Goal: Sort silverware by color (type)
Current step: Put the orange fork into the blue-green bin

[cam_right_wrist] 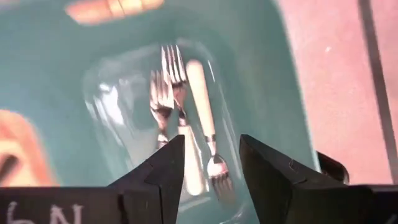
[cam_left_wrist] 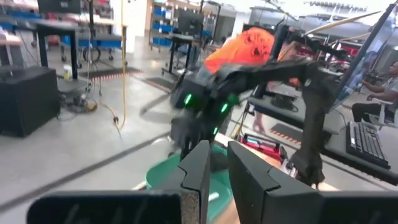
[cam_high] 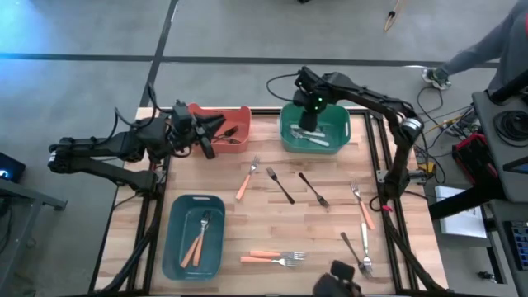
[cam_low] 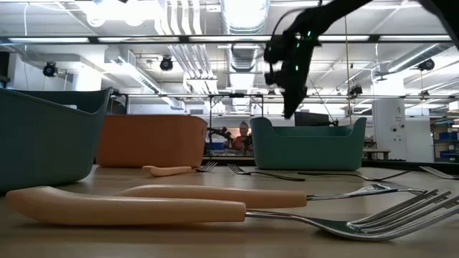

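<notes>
Right pincer [cam_high: 311, 124] hangs over the green bin [cam_high: 289, 139] at upper centre of the high view. In the right wrist view its fingers [cam_right_wrist: 163, 167] stand apart with nothing between them; below them white-handled utensils [cam_right_wrist: 198, 93] lie in the bin bottom.

Left pincer [cam_high: 216, 132] sits at the red bin [cam_high: 239, 115], upper left of the high view. Its fingers [cam_left_wrist: 198, 167] show only a narrow gap in the left wrist view; cannot tell whether anything is held.

Blue bin [cam_high: 175, 247], lower left: two orange-handled forks [cam_high: 196, 243] inside.

Loose silverware on the desk [cam_high: 272, 223]:
- orange-handled fork [cam_high: 247, 180] at centre, just left of two black forks [cam_high: 279, 184] lying diagonally.
- a pair of orange-handled forks [cam_high: 272, 257] at lower centre, touching side by side.
- at right, an orange-handled fork [cam_high: 361, 206], and lower right two more pieces [cam_high: 361, 247], one with a dark handle.

Low view: the orange-handled pair [cam_low: 143, 204] fills the foreground.
</notes>
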Motion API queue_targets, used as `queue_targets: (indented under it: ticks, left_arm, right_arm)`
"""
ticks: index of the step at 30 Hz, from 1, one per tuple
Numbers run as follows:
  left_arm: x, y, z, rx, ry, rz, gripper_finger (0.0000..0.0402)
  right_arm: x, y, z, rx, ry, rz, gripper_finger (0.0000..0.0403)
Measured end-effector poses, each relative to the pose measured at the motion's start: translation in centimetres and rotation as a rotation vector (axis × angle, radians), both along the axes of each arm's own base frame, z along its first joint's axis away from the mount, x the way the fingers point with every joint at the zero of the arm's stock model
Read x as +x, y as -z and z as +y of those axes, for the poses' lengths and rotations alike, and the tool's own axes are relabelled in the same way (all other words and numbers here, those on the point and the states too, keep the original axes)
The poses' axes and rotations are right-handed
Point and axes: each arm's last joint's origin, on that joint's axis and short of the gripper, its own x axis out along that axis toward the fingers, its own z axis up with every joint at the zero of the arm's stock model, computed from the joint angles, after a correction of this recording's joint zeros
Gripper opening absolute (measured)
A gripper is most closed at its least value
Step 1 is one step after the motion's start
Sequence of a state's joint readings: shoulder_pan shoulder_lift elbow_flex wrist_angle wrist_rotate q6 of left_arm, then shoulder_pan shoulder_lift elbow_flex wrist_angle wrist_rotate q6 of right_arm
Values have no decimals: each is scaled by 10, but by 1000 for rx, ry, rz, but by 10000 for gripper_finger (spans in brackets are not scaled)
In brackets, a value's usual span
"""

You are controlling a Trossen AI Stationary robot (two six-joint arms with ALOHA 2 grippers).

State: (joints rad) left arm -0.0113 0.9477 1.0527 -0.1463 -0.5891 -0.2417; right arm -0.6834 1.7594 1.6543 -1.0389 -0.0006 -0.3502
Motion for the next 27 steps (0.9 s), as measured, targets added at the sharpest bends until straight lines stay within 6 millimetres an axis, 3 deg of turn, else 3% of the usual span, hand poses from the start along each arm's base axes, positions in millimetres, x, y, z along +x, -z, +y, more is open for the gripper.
queue_targets:
  ticks: [7,16,21,27]
  left_arm:
    - [3,14,-2,-135,60,67,40]
    - [24,46,-7,-355,160,241,40]
    - [42,67,-10,-453,226,347,40]
    - [63,88,-13,-574,255,419,40]
  right_arm:
    - [-7,-57,48,20,221,-220,134]
    - [-22,-109,118,142,376,-463,108]
    - [-31,-125,151,179,326,-524,92]
    - [-40,-124,176,192,246,-527,71]
